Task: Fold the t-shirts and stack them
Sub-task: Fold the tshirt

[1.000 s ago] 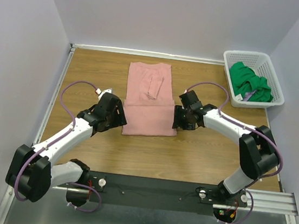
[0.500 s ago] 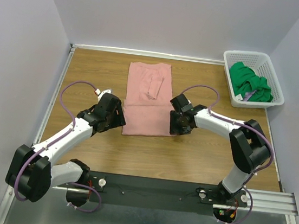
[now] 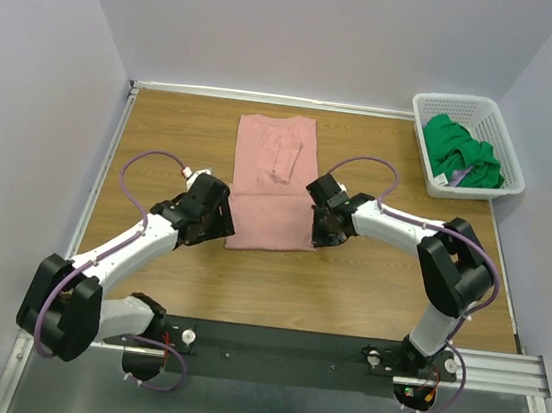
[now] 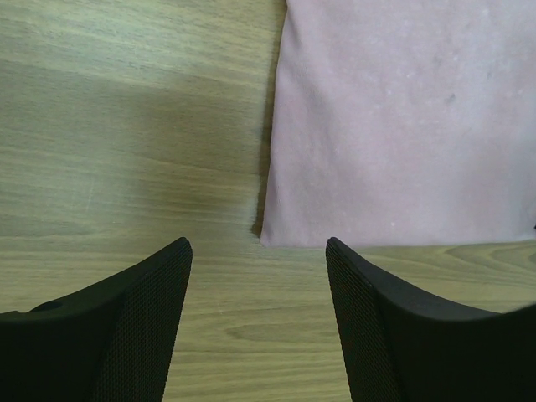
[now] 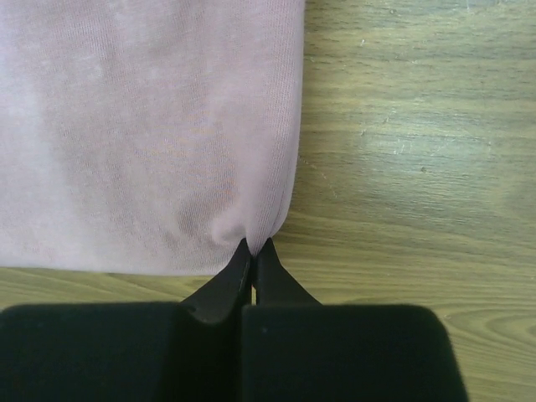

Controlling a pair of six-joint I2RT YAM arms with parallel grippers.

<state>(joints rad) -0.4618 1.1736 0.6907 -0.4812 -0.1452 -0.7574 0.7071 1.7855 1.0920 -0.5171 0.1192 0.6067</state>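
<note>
The dusty-pink t-shirt (image 3: pixel 272 201) lies flat on the wooden table (image 3: pixel 367 288), just ahead of both grippers. The right gripper (image 5: pixel 253 249) is pinched on its near right corner. The left gripper (image 4: pixel 258 248), jaws apart, faces the near left corner and should probably clamp it before both lift evenly.

Boxed in on three sides by pale lilac walls (image 3: pixel 328 32): evenly lit wood-grain tabletop (image 3: pixel 367 288), black rail (image 3: pixel 279 348) along near edge.
</note>
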